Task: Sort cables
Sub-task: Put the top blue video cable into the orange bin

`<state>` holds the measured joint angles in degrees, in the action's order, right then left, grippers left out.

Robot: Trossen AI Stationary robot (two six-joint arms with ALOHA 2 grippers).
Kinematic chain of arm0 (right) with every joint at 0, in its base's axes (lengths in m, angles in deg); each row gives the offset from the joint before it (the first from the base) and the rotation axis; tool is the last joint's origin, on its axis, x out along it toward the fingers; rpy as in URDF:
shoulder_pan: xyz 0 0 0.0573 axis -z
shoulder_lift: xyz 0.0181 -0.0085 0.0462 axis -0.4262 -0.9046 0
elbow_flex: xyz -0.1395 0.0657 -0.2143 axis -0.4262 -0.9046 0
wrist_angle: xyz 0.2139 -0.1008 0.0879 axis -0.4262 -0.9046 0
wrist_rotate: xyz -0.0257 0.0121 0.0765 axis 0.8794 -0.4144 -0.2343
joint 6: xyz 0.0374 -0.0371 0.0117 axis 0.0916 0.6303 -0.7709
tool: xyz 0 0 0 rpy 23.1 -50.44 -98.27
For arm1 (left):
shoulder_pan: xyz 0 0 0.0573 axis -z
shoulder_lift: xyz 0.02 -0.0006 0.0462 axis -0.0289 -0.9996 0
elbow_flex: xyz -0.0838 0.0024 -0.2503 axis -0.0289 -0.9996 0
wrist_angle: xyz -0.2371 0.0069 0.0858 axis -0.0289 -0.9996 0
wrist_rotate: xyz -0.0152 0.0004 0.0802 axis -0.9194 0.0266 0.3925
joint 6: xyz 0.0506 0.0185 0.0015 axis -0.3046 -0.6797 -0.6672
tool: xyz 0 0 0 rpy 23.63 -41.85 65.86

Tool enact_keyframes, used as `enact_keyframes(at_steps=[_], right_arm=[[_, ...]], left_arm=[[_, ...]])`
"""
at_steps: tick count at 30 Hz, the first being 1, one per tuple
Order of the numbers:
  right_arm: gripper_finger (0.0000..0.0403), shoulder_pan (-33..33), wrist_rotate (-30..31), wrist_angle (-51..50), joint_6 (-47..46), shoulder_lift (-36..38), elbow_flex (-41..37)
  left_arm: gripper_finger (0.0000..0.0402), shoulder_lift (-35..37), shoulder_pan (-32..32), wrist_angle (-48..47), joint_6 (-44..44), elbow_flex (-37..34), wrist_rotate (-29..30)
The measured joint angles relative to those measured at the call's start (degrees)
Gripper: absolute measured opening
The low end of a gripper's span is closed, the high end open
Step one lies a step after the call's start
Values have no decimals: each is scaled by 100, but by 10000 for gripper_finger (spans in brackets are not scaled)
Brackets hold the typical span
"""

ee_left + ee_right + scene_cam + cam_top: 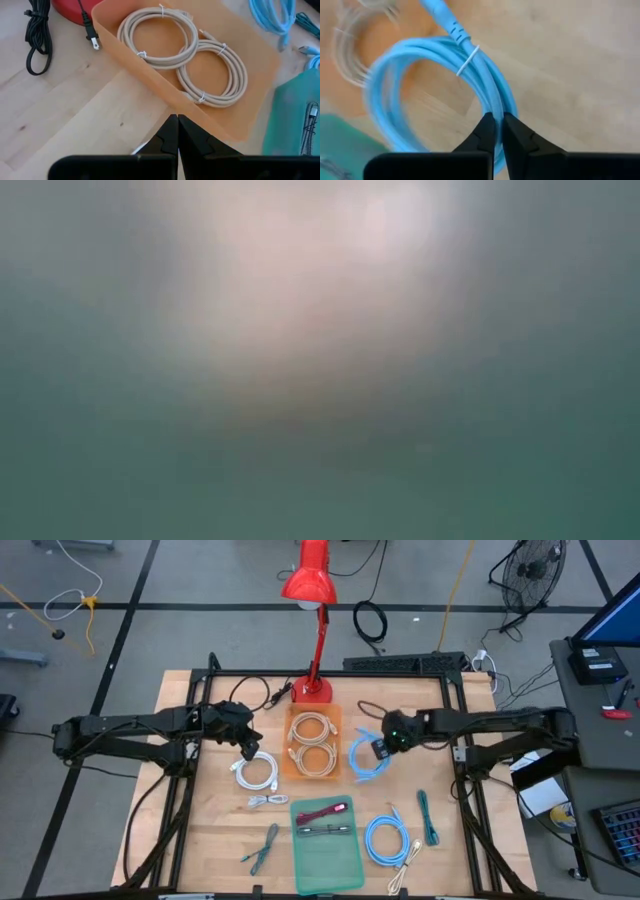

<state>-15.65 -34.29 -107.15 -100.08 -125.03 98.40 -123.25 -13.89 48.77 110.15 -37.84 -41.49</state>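
A light-blue coil (366, 758) lies right of the orange tray (340, 720), and my right gripper (379, 749) is shut on it. Two beige coils (159, 37) (215, 75) lie flat in the orange tray. My left gripper (177, 120) hovers shut and empty left of the tray, above a white coil (257, 772). Another light-blue coil (385, 840), green bundles (262, 848) (428, 817) and a grey bundle (268, 800) lie on the table. The low view shows only blur. My right gripper pinches the light-blue coil's bunched turns (492, 100) between its two fingertips, just below the white tie (468, 60). The fingers come slanting down from the table's right side. The coil hangs tilted below them; whether its low end rests on the table, I cannot tell.
A green tray (330, 865) at the near middle holds a red and a dark cable. The red lamp (312, 590) stands on its base behind the orange tray, its plug (91, 37) beside it. A black cable bundle (37, 35) lies at the far left.
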Motion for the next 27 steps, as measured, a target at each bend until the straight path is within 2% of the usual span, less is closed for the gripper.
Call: enact_keyframes(at_steps=[5,9,19,27], right_arm=[[5,134,157,113,165,157,790],[5,193,119,332,287,-121,1367],[5,183,-495,459,936,-1949,2559],[5,5,-24,1004,1341,-2740,2825]], left_arm=[[5,0,0,49,-19,0,57],[5,0,0,48,-28,0,59],[5,0,3,43,20,0,58],[5,0,213,31,128,0,-5]])
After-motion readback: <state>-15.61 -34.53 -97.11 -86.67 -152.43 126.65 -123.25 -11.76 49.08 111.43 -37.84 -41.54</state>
